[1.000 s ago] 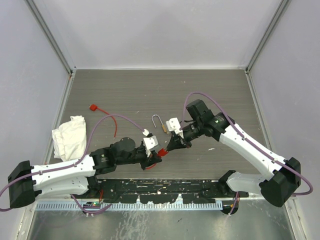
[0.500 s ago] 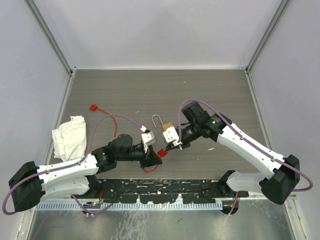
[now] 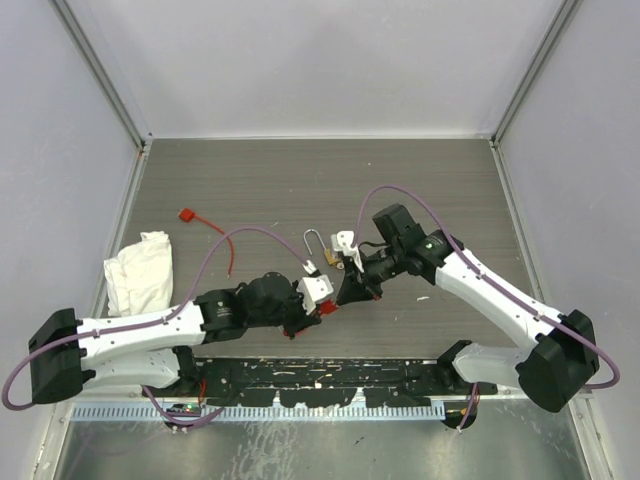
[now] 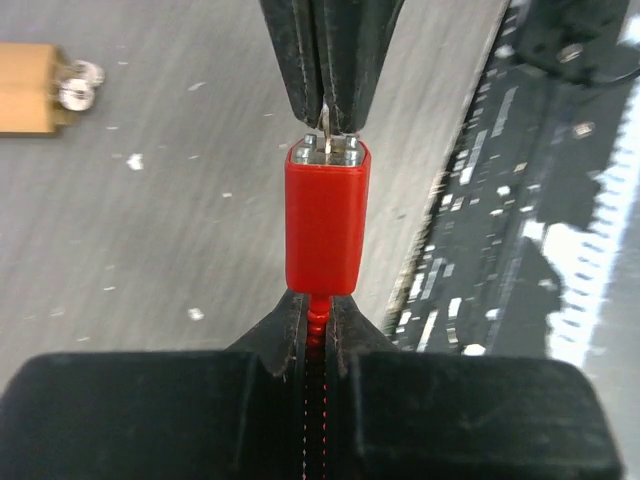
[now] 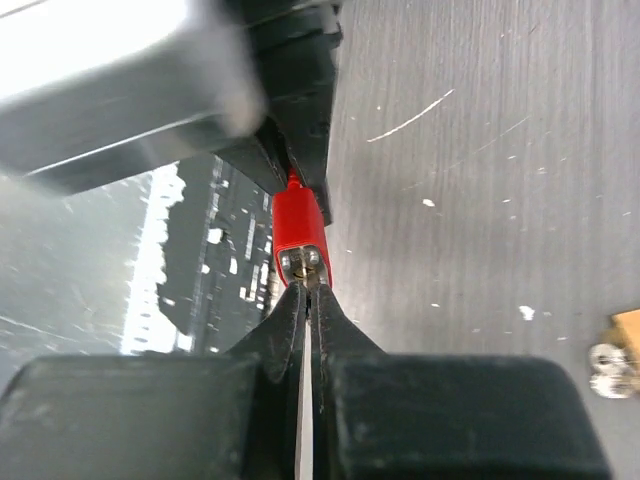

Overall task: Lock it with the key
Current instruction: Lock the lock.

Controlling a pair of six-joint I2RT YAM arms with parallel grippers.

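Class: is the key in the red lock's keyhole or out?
In, at the tip: the key's thin blade runs from the right gripper into the red lock's silver end. Depth: cannot tell.

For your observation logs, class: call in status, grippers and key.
Left gripper shut on red lock, by its stem. Right gripper shut on key, blade at lock's end. Nothing blocking.

No text, label, brand, number or sign is readable in any view. Red rectangular plastic lock body (image 4: 325,225): plain faces, no legible marking. Tan rectangular block (image 4: 25,88) on the grey wood-grain surface (image 4: 150,250): too blurred to read anything on it.
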